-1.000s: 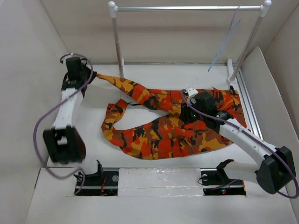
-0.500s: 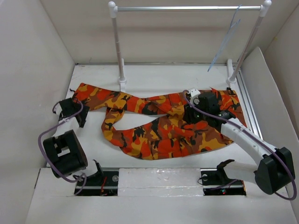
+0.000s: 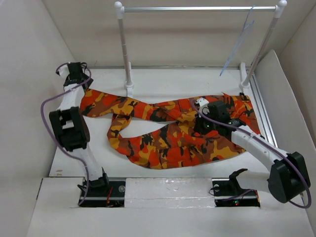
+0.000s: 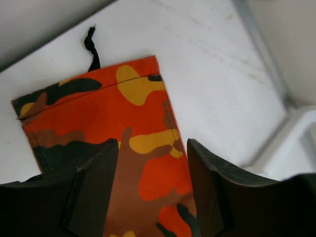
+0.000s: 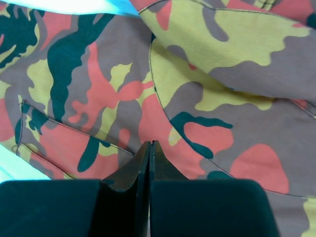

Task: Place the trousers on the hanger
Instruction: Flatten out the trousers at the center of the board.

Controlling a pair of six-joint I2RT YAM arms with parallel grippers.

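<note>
Left gripper (image 4: 151, 147): fingers (image 4: 98, 173) spread, nothing pinched. A flat leg end of the trousers (image 3: 168, 140) lies on the table (image 3: 173, 79) in the gap between them. The hem edge sits just past the tips. A black drawstring (image 4: 90, 47) trails off the middle of the hem, beyond the fingers.

Right gripper (image 5: 149, 144): fingers pressed together, tips right at the cloth. Can't tell if a fold is caught between them. Seat/waist area of the trousers fills most of the wrist view, with seam lines curving off ahead of the tips on both sides.

Cloth: camo print in orange, red, yellow, brown and black, looks like woven twill. From the right gripper the garment spreads flat all around. Two legs run off to its left. One reaches the left gripper at the far-left corner of the table. The other loops back nearer the arm bases.

Hanger (image 3: 236, 47): thin, pale blue, translucent. It's up above and beyond the right gripper, well apart from it. It hangs tilted from the silver crossbar (image 3: 197, 8) close to the rack's right post (image 3: 266, 37). It's clear across the table from the left gripper. Not touching the trousers.
</note>
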